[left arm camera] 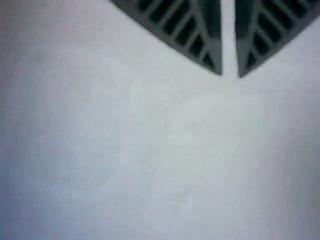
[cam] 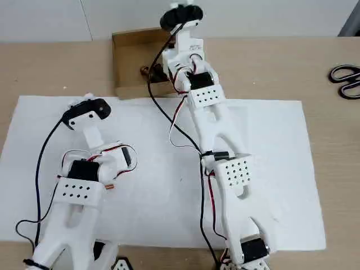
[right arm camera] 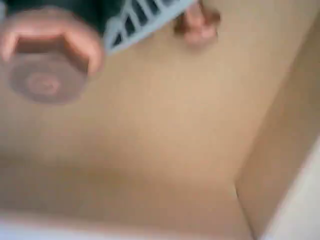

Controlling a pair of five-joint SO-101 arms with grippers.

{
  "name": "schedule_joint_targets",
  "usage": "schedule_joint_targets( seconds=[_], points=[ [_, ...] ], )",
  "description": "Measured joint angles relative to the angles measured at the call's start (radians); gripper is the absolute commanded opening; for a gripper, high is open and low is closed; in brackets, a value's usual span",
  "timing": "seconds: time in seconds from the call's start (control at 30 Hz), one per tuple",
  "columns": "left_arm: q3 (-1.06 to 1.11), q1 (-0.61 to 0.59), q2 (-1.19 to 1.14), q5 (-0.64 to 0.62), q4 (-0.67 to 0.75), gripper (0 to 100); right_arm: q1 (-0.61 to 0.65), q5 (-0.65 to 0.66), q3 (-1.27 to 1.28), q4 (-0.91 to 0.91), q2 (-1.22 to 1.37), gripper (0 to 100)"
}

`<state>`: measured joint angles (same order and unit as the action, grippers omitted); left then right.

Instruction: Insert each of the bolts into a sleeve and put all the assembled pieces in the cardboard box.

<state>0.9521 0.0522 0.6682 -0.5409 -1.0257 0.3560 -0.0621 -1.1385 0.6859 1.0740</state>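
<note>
- Nearest, at the front edge of the wooden table (cam: 315, 56), two white arms stand side by side. A white paper sheet (cam: 169, 197) covers much of the tabletop between and ahead of them.
- At front left, the left arm (cam: 79, 191) is folded low over the sheet.
- Its left gripper (left arm camera: 230, 74) hangs over bare paper. The dark ribbed fingers (left arm camera: 197, 35) are drawn together to a thin slit, with nothing between them.
- On the other side, the right arm (cam: 211, 121) lies extended away across the sheet. Its far end is over the cardboard box (cam: 128, 59), which sits open at the sheet's back edge.
- Inside the box, the right gripper (right arm camera: 97, 40) hovers above the tan floor, near one corner.
- A copper-coloured piece (right arm camera: 45, 62) sits right against this gripper, its round end facing the wrist camera. Whether the gripper is clamped on it or open around it cannot be told.
- Farther along the box floor lies a second copper-coloured piece (right arm camera: 197, 27), apart from the first.
- Farthest off, a pair of scissors (cam: 343, 80) rests on the bare table at the far right, well apart from the box and the arms.
</note>
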Motion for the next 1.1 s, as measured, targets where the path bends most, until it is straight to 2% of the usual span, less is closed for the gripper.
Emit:
schedule_joint_targets(
  seconds=[0.1, 0.2, 0.47, 0.6, 0.87, 1.1],
  points=[
    [0.000, 0.000, 0.000, 0.000, 0.000, 1, 0.000, 0.026, -0.005, 0.078, 0.014, 18.9],
    [0.000, 0.000, 0.000, 0.000, 0.000, 1, 0.000, 0.034, -0.009, 0.121, 0.011, 24.3],
    [0.000, 0.000, 0.000, 0.000, 0.000, 1, -0.002, 0.034, -0.040, 0.123, 0.011, 24.2],
    [0.000, 0.000, 0.000, 0.000, 0.000, 1, 0.000, 0.034, -0.140, 0.176, 0.011, 24.2],
    [0.000, 0.000, 0.000, 0.000, 0.000, 1, 0.000, 0.034, -0.443, 0.559, 0.011, 24.2],
    [0.000, 0.000, 0.000, 0.000, 0.000, 1, -0.017, 0.034, -0.502, 0.985, 0.011, 24.2]
  ],
)
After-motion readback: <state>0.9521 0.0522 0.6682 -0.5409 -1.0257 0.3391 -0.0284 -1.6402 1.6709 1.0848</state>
